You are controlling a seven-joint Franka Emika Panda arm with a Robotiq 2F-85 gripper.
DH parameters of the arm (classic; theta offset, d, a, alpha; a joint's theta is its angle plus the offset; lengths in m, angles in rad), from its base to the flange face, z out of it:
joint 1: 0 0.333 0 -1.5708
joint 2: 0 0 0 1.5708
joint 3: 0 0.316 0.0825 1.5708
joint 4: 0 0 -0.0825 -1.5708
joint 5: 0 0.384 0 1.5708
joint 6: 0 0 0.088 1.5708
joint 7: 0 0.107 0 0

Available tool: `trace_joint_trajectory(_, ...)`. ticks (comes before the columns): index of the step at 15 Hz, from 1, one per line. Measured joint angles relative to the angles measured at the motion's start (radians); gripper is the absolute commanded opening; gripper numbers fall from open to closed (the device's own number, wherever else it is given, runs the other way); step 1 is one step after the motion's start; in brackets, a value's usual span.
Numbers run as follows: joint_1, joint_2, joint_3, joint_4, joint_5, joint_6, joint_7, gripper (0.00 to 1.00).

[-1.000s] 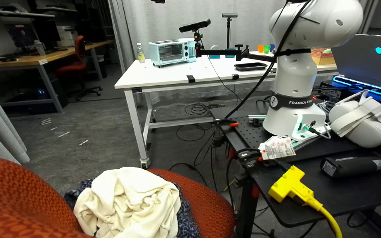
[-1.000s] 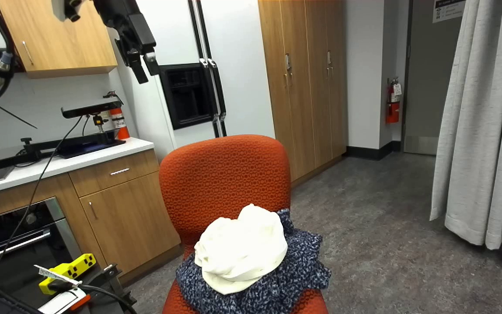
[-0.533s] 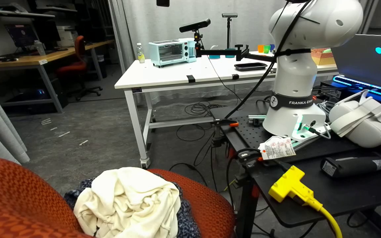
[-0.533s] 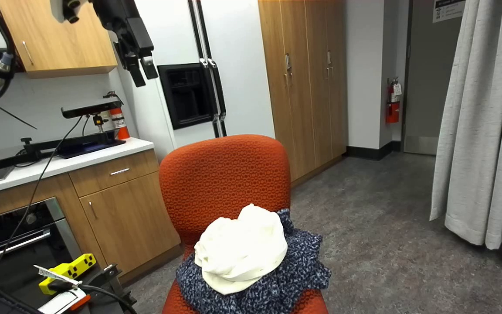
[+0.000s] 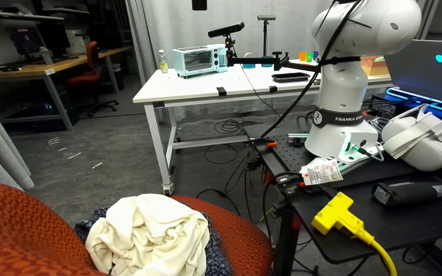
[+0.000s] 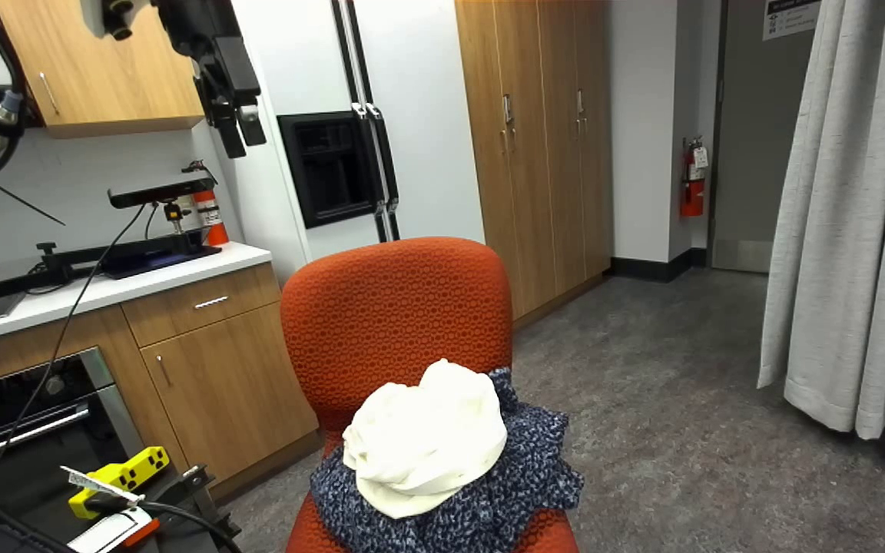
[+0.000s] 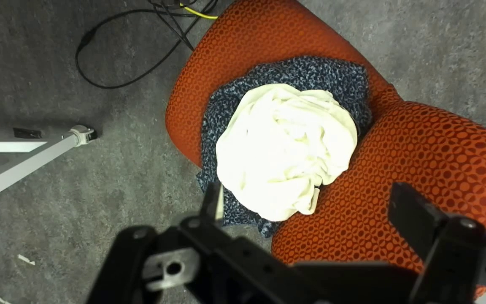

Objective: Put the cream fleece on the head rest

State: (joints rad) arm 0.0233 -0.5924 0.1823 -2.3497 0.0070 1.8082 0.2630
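Note:
The cream fleece [image 6: 427, 442] lies bunched on the chair seat, on top of dark blue speckled fabric [image 6: 519, 453]. It also shows in an exterior view [image 5: 152, 234] and in the wrist view [image 7: 285, 147]. The head rest [image 6: 404, 307], the rounded rust-orange upper part of the chair, stands behind the fleece; it shows too in an exterior view [image 5: 17, 226] and at the right of the wrist view [image 7: 441, 164]. My gripper [image 6: 240, 146] is high above the chair, apart from the fleece. In the wrist view my gripper [image 7: 306, 196] has its fingers wide apart with nothing between them.
A black cart [image 5: 382, 226] with the robot base and a yellow power block [image 5: 338, 214] stands beside the chair. A white table [image 5: 190, 90] with a toaster oven [image 5: 200, 61] is behind. A counter [image 6: 212, 265] stands near the chair. Cables lie on the floor.
My gripper has lowered slightly; it has shifted left in the exterior view facing the chair's front and right in the view across the chair. The fleece and chair have not moved.

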Motion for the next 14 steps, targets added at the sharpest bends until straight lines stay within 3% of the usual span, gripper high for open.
trace_joint_trajectory(5,0.000,0.005,0.000,-0.009,-0.004,0.020,0.000,1.00)
trace_joint_trajectory(14,0.000,0.193,0.006,-0.092,-0.046,0.366,0.015,1.00)
